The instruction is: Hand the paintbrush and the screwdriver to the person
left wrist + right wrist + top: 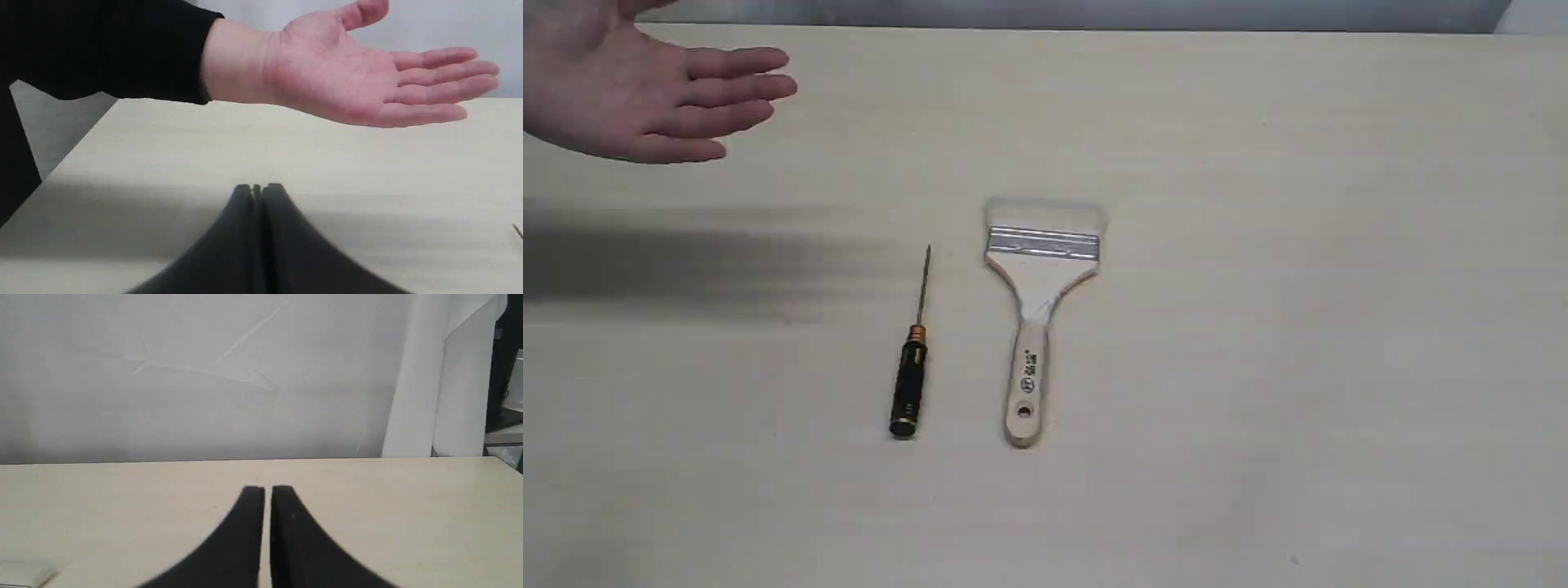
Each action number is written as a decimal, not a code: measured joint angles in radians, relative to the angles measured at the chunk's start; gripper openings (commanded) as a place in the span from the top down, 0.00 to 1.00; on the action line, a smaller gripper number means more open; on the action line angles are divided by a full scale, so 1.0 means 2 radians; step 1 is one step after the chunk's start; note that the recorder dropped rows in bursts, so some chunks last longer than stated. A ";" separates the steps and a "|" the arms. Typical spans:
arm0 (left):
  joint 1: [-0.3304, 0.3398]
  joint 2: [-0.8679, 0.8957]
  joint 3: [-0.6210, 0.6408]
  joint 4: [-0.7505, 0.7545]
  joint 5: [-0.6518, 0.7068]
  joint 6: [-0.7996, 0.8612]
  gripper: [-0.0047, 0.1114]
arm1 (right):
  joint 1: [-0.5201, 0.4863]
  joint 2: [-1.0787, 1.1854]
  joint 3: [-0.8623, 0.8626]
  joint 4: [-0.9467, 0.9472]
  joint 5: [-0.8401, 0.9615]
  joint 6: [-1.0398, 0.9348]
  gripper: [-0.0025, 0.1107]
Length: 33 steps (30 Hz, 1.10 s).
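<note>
The open hand hovers far left; the screwdriver and, just beside it, the paintbrush lie flat on the table. I fear the slim screwdriver rolling or slipping when pinched. My left gripper and right gripper are clenched, empty: only the wrist views show them, only the exterior view both tools.

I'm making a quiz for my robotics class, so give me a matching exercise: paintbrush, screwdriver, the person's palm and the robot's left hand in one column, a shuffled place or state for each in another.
Column one
1. paintbrush
2. screwdriver
3. person's palm
4. left hand

Column two
A. shut, holding nothing
B. open, empty, raised above the table
C. lying flat on the table, wooden handle
D. lying flat on the table, black handle

Pairs: 1-C, 2-D, 3-B, 4-A
</note>
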 measured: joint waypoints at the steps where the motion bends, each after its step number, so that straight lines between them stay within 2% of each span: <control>1: 0.000 0.000 0.000 0.000 0.000 0.000 0.96 | 0.000 0.000 0.000 0.000 0.001 0.000 0.94; 7: 0.000 0.000 0.000 0.000 0.000 0.000 0.96 | 0.000 0.000 0.000 0.002 0.001 0.000 0.94; 11: 0.000 0.000 0.000 0.000 0.000 0.000 0.96 | 0.002 0.000 0.000 0.041 -0.013 0.000 0.94; 14: 0.000 0.000 0.000 0.000 0.000 0.000 0.96 | 0.024 0.000 0.000 0.059 -0.038 0.000 0.91; 17: 0.000 0.000 0.000 0.000 0.000 0.000 0.96 | 0.077 0.008 -0.007 0.064 -0.049 0.001 0.78; 20: 0.000 0.000 0.000 0.000 0.000 0.000 0.96 | 0.138 0.025 -0.028 0.065 -0.063 0.001 0.60; 21: 0.000 0.000 0.000 0.000 0.000 0.000 0.96 | 0.165 0.036 -0.041 0.064 -0.066 0.001 0.56; 26: 0.000 0.000 0.000 0.000 0.000 0.000 0.96 | 0.260 0.105 -0.157 0.054 -0.038 -0.010 0.56; 29: 0.000 0.000 0.000 0.000 0.000 0.000 0.96 | 0.295 0.181 -0.259 0.054 0.045 -0.013 0.56; 33: 0.000 0.000 0.000 0.000 0.000 0.000 0.96 | 0.311 0.299 -0.406 0.054 0.189 -0.015 0.56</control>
